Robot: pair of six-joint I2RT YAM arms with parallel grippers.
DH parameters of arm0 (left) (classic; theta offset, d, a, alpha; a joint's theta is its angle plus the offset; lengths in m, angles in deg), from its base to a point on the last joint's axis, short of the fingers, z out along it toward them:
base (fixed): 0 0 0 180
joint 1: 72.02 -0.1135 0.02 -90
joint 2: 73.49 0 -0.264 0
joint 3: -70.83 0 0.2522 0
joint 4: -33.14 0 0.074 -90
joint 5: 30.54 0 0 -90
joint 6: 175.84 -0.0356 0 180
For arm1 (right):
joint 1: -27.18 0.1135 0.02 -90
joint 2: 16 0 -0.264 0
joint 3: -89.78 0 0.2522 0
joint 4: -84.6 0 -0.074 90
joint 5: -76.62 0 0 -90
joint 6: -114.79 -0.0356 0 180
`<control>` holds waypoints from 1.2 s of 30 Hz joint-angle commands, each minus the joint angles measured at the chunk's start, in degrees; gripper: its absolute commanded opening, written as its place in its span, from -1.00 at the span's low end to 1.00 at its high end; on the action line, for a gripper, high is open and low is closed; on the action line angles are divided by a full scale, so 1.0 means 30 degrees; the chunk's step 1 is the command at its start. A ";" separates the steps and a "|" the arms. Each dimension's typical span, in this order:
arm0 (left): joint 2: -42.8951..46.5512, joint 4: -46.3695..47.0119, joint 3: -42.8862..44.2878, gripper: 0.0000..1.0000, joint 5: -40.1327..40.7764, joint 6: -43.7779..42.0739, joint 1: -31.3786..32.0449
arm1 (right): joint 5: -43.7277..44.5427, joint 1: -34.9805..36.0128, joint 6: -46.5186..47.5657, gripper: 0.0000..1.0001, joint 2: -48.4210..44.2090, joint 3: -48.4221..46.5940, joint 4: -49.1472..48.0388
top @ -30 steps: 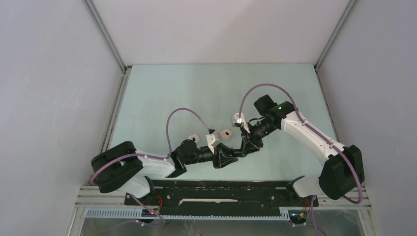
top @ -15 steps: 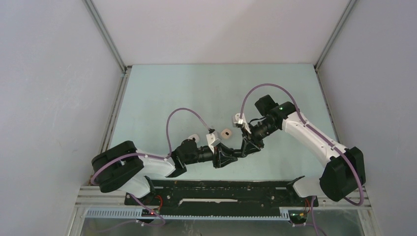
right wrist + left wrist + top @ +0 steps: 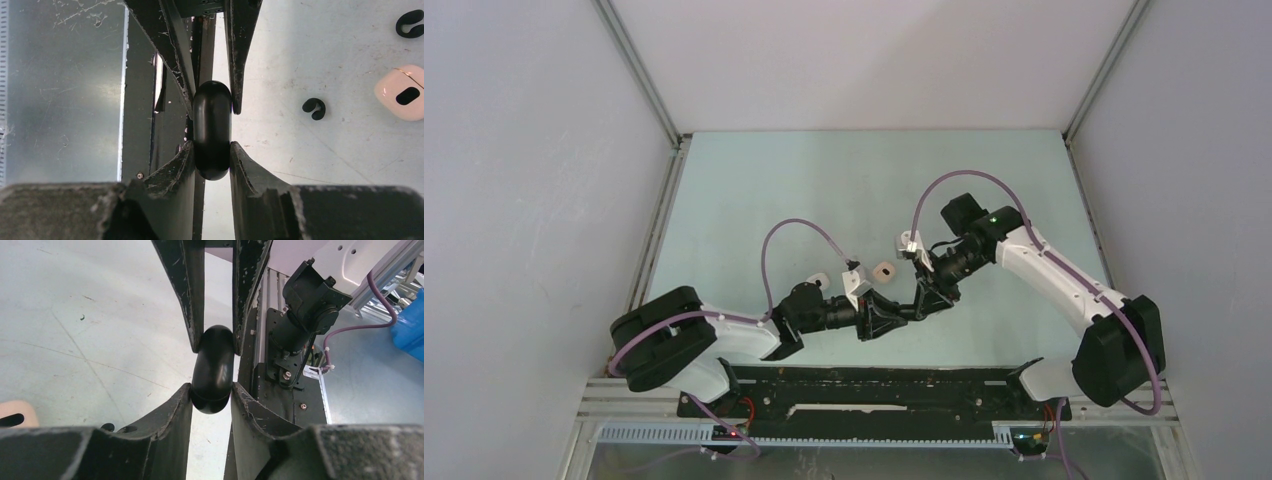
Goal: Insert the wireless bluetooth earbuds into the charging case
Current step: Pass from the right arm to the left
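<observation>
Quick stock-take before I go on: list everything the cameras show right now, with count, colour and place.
black case: one, black, off the table, pinched between both grippers
black earbuds: two, black, C-shaped, loose on the table, in the right wrist view
pink case: one, pale pink with a dark slot, on the table beside the earbuds
whitish round thing: one, on the table by the left arm; too small to identify
table: one, pale blue-green, scuffed
left gripper: one, black fingers shut on the black case
right gripper: one, black fingers shut on the black case, from the opposite end
</observation>
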 commanded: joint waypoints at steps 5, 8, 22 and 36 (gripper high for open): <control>-0.0336 0.1569 -0.0137 -0.36 -0.0590 -0.0046 -0.0114 | -0.0009 0.0261 -0.0309 -0.69 0.0206 -0.0387 -0.0119; -0.0413 0.1489 -0.0086 -0.18 -0.0563 -0.0017 -0.0114 | -0.0109 0.0221 -0.0338 -0.69 -0.0013 -0.0377 -0.0153; -0.0578 0.1582 -0.0099 -0.13 -0.0518 0.0201 -0.0260 | -0.0835 -0.0409 -0.0024 -0.70 -0.0652 -0.0366 0.0106; -0.0843 0.2281 -0.0113 -0.62 -0.1355 0.0374 -0.0492 | -0.0492 -0.0123 -0.0091 -0.67 -0.0145 -0.0370 0.0022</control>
